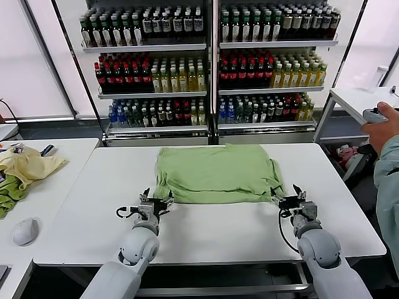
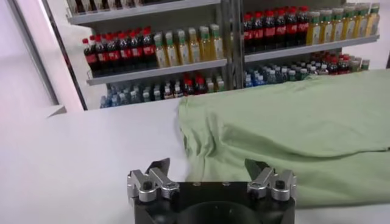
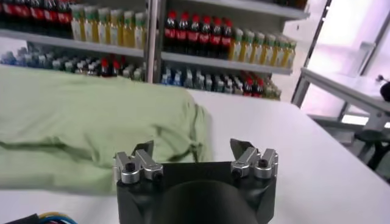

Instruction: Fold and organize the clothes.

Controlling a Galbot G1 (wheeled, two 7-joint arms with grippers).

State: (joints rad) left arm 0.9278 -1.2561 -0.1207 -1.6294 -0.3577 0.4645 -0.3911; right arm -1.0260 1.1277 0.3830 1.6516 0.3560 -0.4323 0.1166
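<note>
You have the sage-green polo shirt (image 1: pixel 215 173) lying flat near the middle of the white table (image 1: pixel 81 212), folded into a wide rectangle whose long axis runs left to right across your view, with the near fold edge facing the robot and the far edge toward the drink shelves (image 1: pixel 206 62). A bunched sleeve sticks out at the right end. Your left gripper (image 1: pixel 156 204) sits at the shirt's near left corner, fingers spread apart and holding nothing. Your right gripper (image 1: pixel 286 200) sits at the near right corner, fingers likewise apart and empty, with the cloth just ahead of its tips.
</note>
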